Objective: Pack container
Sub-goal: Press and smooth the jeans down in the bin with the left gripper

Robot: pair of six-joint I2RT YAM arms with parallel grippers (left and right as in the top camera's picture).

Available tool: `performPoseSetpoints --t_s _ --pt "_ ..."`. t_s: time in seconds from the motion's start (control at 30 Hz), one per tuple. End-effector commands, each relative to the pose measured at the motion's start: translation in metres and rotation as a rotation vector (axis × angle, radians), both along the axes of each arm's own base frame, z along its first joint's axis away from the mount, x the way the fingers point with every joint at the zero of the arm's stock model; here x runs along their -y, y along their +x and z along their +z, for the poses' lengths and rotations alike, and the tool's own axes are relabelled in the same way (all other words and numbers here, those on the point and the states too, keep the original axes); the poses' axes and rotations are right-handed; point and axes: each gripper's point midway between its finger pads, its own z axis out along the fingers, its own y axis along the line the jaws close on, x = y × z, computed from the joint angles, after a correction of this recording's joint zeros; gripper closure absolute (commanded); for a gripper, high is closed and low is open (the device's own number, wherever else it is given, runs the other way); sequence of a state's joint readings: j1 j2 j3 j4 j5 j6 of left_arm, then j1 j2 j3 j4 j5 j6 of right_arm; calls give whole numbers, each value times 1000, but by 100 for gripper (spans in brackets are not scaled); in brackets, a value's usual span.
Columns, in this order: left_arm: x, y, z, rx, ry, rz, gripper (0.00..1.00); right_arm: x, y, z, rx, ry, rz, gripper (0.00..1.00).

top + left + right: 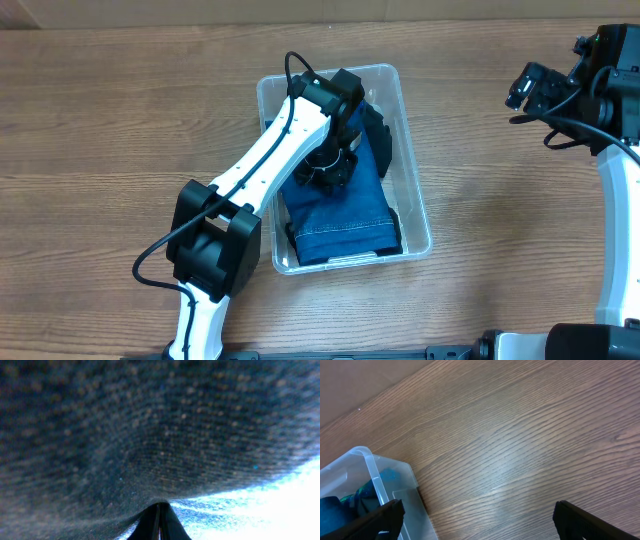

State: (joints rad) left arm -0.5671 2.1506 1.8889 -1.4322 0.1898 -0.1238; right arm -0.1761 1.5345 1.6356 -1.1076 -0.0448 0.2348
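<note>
The clear plastic container [412, 170] stands in the middle of the table. It holds folded blue jeans [345, 218] and a dark garment [380, 130] at the far end. My left gripper [330, 172] reaches down into the container onto the jeans. In the left wrist view its fingers [160, 521] are shut together with the tips pressed into the denim [150, 435], which fills the view. My right gripper [525, 88] is open and empty above the bare table at the far right. In the right wrist view its fingers [479, 520] are spread wide, with a container corner [370, 467] at lower left.
The wooden table [100, 120] lies around the container. The left arm [250, 180] slants over the container's left rim. The right arm's forearm runs along the right edge.
</note>
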Motion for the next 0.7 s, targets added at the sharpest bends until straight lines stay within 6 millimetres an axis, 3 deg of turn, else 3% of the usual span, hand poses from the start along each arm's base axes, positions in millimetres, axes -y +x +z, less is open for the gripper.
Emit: performPoseSetpoints --t_s 0.0,0.13,0.17,0.2,0.23,0.27,0.3,0.33,0.4,0.5,0.6,0.67 --pt "-19 5 -26 12 123 -30 96 3 0 1 3 -10 -6 0" --pt "-8 36 39 258 17 -16 96 3 0 1 3 -10 -6 0" --pt "-7 46 58 339 -1 -10 90 3 0 1 3 -10 -6 0" --pt "-8 56 76 425 -9 0 54 3 0 1 3 -10 -6 0" --pt "-10 68 91 510 -11 12 37 3 0 1 3 -10 -6 0" --pt "-13 83 110 618 -5 34 39 3 0 1 3 -10 -6 0" --pt "-16 96 122 693 -1 57 46 3 0 1 3 -10 -6 0" --pt "-17 104 126 725 -1 70 50 3 0 1 3 -10 -6 0" --pt "-20 117 125 751 -12 107 53 3 0 1 2 -10 -6 0" --pt "-33 129 103 696 -2 225 53 3 0 1 2 -10 -6 0" --pt "-23 126 67 562 -60 217 59 3 0 1 2 -10 -6 0" --pt "-9 117 29 434 -93 199 71 3 0 1 2 -10 -6 0"
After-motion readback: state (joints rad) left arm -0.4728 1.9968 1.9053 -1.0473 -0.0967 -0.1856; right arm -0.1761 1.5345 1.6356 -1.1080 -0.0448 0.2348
